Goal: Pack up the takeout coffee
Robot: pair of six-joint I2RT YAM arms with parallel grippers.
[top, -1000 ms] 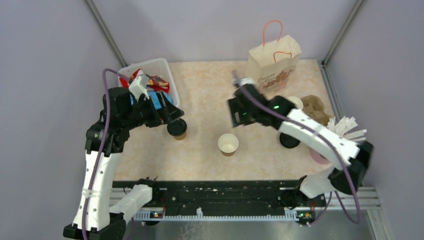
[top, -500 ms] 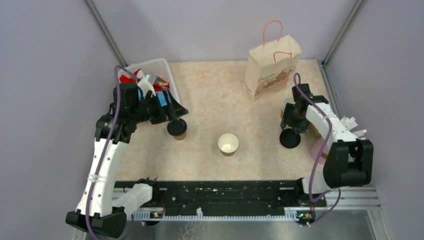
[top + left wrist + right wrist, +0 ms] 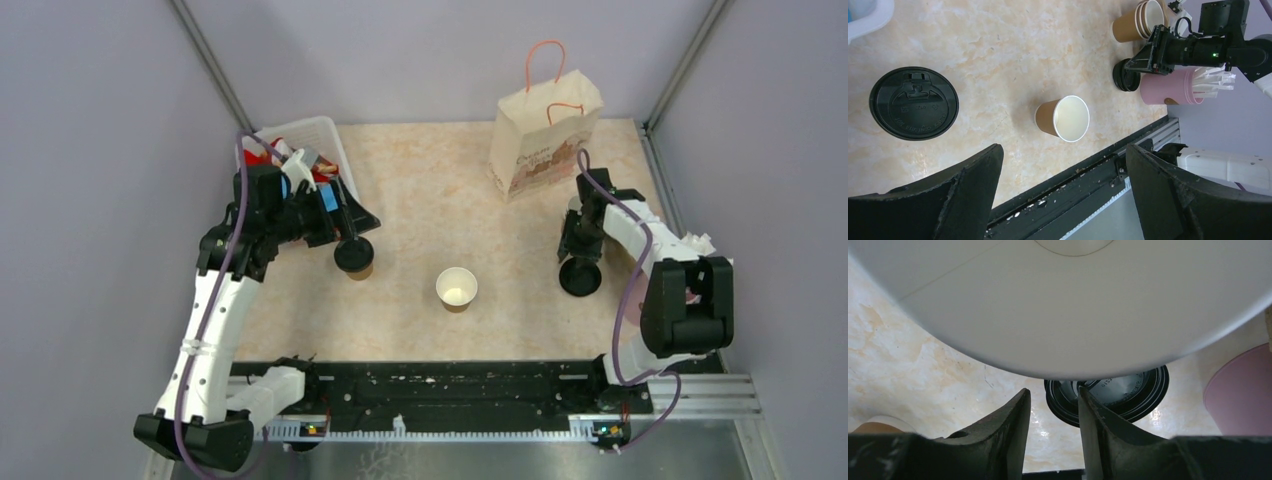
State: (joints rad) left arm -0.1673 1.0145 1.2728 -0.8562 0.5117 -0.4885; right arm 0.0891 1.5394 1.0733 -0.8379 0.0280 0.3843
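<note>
Right gripper has dropped onto the loose lid, three o'clock of the open cup awaiting it, grip unclear; left gripper spread wide.

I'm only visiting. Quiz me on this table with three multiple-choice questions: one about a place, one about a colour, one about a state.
1. The paper bag stands:
A) at the far side of the table
B) beside the arm bases
C) inside the basket

2. The fitted lid is:
A) white
B) black
C) pink

3. The middle cup is:
A) lidded
B) tipped over
C) open and upright

Answers:
1. A, the top view shows it at the back.
2. B, the left wrist view shows it black.
3. C, its cream inside faces up.
</note>
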